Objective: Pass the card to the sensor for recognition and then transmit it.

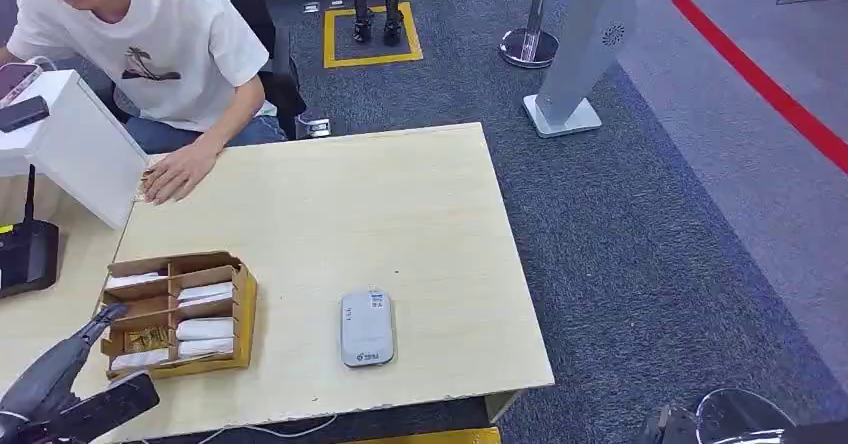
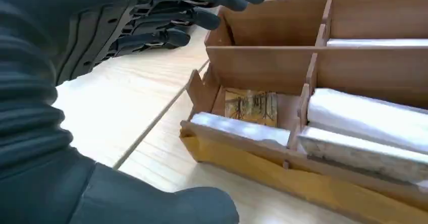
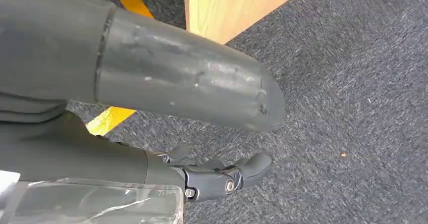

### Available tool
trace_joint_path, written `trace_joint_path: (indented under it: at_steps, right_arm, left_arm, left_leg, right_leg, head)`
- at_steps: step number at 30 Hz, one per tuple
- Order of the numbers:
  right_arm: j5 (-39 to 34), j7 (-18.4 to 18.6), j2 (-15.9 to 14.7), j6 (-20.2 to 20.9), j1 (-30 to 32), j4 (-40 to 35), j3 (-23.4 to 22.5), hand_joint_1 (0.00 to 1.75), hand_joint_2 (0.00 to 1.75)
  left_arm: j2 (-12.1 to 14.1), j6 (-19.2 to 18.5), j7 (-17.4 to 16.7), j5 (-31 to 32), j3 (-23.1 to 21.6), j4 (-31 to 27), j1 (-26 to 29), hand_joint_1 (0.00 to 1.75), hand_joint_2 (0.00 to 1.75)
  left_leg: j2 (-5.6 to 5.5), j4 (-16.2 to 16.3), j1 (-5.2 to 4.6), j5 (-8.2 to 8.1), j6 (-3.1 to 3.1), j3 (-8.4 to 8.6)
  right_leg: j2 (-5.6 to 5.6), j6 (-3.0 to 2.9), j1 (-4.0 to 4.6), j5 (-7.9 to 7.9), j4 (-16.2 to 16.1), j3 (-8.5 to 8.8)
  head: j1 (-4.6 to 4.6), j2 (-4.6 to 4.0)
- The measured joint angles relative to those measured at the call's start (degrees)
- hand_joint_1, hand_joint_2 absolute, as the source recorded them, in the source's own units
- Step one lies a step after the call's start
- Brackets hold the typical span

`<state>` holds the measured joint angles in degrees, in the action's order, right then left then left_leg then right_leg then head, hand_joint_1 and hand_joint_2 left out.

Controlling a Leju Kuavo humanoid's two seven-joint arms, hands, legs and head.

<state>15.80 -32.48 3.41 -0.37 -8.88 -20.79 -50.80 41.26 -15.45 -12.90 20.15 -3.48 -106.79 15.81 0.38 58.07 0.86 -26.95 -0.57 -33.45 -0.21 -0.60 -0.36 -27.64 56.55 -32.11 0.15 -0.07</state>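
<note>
Head view shows the pale wooden surface [image 1: 400, 214] filling the middle of the scene, with grey carpet [image 1: 650, 224] beyond its right edge and a red line running across the floor at the far right. A person in a white shirt [image 1: 150, 44] sits at the far left corner, one hand [image 1: 178, 174] resting flat on the surface beside a white box-shaped device [image 1: 70, 144]. A black device [image 1: 25, 254] sits at the left edge. Near the front left stands a brown divided cardboard tray [image 1: 240, 309], its compartments holding white cards [image 1: 205, 329] stacked on edge; one compartment on its left side holds a card with a yellowish picture [image 1: 150, 339], which the left wrist view shows lying flat on the compartment floor [image 2: 251, 106]. A small grey sensor [image 1: 367, 328] lies flat near the front edge, well apart from the tray on its right. The left hand [image 1: 85, 349] hovers just beside the tray's left side, fingers [image 2: 166, 35] spread apart and holding nothing. In the right wrist view the right hand [image 3: 222, 176] hangs over the carpet beside the surface's corner, fingers loosely curled with nothing in them
</note>
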Motion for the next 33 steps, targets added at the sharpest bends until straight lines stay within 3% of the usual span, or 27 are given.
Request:
trace_joint_path:
  at_steps: [9, 19, 21, 24, 33]
  right_arm:
    - [-0.4, -0.2, 0.0, 0.0, 0.1, 0.0, 0.0, 0.0, 0.0]
    - [-0.4, -0.3, 0.0, 0.0, 0.2, 0.0, 0.0, 0.0, 0.0]
    - [-0.6, -0.5, 0.0, 0.0, 0.3, 0.0, 0.0, 0.0, 0.0]
    - [-1.2, -0.8, 0.0, 0.4, 0.6, 0.0, 0.0, 0.0, 0.0]
    - [-1.4, -1.1, 0.0, 0.9, 1.3, 0.0, -0.2, 0.0, 0.0]
  left_arm:
    - [-2.7, 1.9, 1.8, 1.3, 0.1, -0.5, 0.2, 0.0, 1.75]
    - [-3.5, 2.3, 2.3, 1.6, 0.1, -0.6, 0.2, 0.0, 1.75]
    - [-4.8, 2.8, 2.7, 2.0, 0.1, -0.6, 0.1, 0.0, 1.75]
    - [-12.5, 6.3, 6.2, 4.3, 0.1, -0.6, -0.3, 0.0, 1.75]
    - [-20.9, 9.2, 10.2, 2.8, 0.2, -0.9, -0.9, 0.0, 1.75]
  left_leg:
    - [0.0, 0.0, -0.01, 0.0, 0.0, 0.0]
    - [0.0, 0.0, -0.03, 0.0, 0.0, 0.0]
    - [-0.01, 0.0, -0.04, 0.0, 0.01, 0.0]
    - [0.0, 0.0, -0.05, -0.01, 0.02, 0.01]
    - [0.0, 0.0, -0.05, -0.01, 0.02, 0.0]
  right_leg:
    - [0.0, 0.0, 0.0, 0.0, 0.0, 0.01]
    - [0.0, 0.0, -0.01, 0.0, 0.0, 0.01]
    - [-0.01, 0.0, -0.01, 0.0, 0.0, 0.0]
    - [-0.01, 0.0, -0.02, 0.0, 0.0, 0.0]
    - [-0.01, 0.01, -0.03, 0.0, 0.0, 0.0]
  head:
    - [0.0, 0.0]
    - [-0.02, 0.0]
    - [-0.02, 0.02]
    - [-0.02, 0.02]
    - [-0.02, 0.0]
